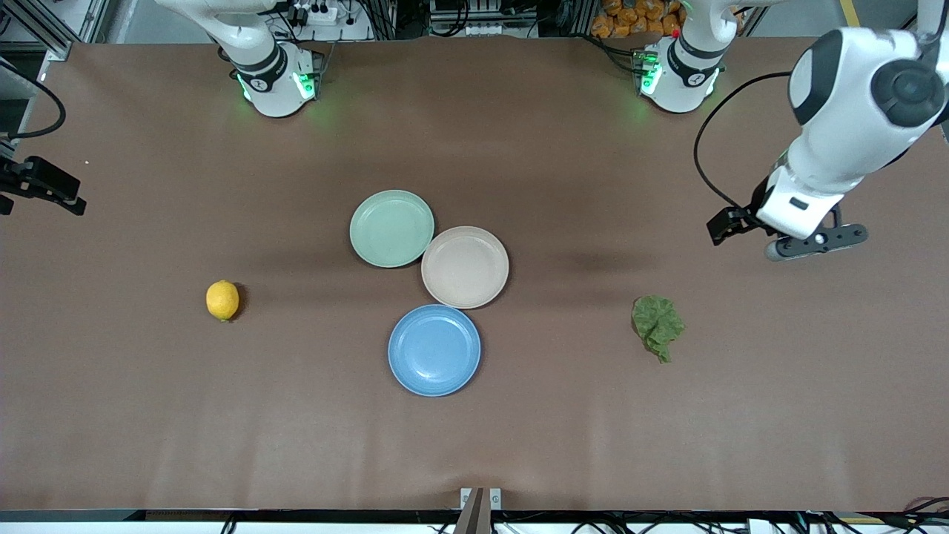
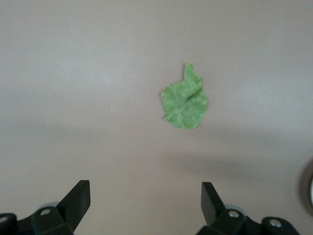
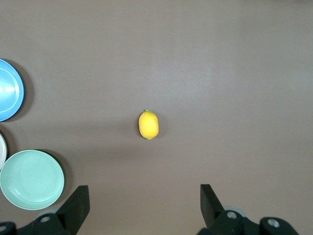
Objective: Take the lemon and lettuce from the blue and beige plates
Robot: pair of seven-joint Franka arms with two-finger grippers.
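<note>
The lemon point(image 1: 222, 300) lies on the bare table toward the right arm's end, apart from the plates; it also shows in the right wrist view point(image 3: 148, 125). The lettuce point(image 1: 657, 325) lies flat on the table toward the left arm's end, also in the left wrist view point(image 2: 185, 102). The blue plate point(image 1: 434, 349) and the beige plate point(image 1: 465, 266) are empty and touch each other. My left gripper point(image 1: 812, 243) point(image 2: 145, 188) is open and empty, high over bare table near the lettuce. My right gripper point(image 1: 44, 187) point(image 3: 144, 191) is open and empty, high over the table near the lemon.
An empty mint-green plate point(image 1: 391, 228) touches the beige plate, farther from the front camera. A black cable point(image 1: 712, 159) loops beside the left arm. The arms' bases point(image 1: 278, 81) stand along the table's edge farthest from the front camera.
</note>
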